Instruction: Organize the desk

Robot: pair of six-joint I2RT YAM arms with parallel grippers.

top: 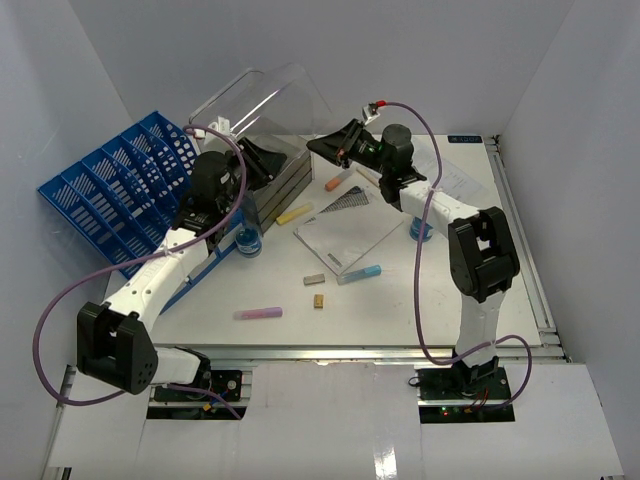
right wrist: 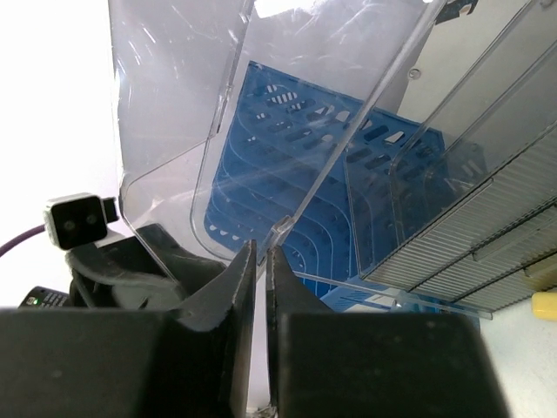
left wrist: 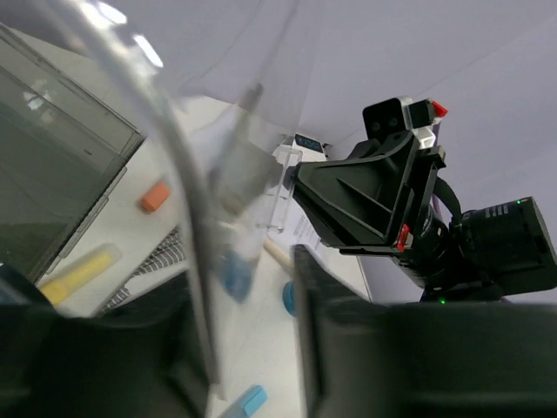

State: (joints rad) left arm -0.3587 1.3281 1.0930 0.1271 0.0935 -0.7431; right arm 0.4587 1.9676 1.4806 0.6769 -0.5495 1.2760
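The desk (top: 400, 300) is a white tabletop with a metal rail frame. A clear plastic bin (top: 255, 95) is tilted up at its back. My right gripper (top: 322, 148) is shut on the bin's thin rim (right wrist: 277, 228), seen close in the right wrist view (right wrist: 259, 252). My left gripper (top: 262, 160) is at the bin's left side. In the left wrist view its fingers (left wrist: 348, 348) stand partly open, and the blurred clear wall (left wrist: 187, 261) runs between them near the left finger.
A blue slotted file rack (top: 120, 185) stands at the left. On the desk lie an orange marker (top: 333, 184), a yellow marker (top: 294, 214), a notepad (top: 345, 240), a blue marker (top: 360, 273), a pink marker (top: 258, 313), small erasers (top: 314, 279) and a blue cup (top: 248, 243).
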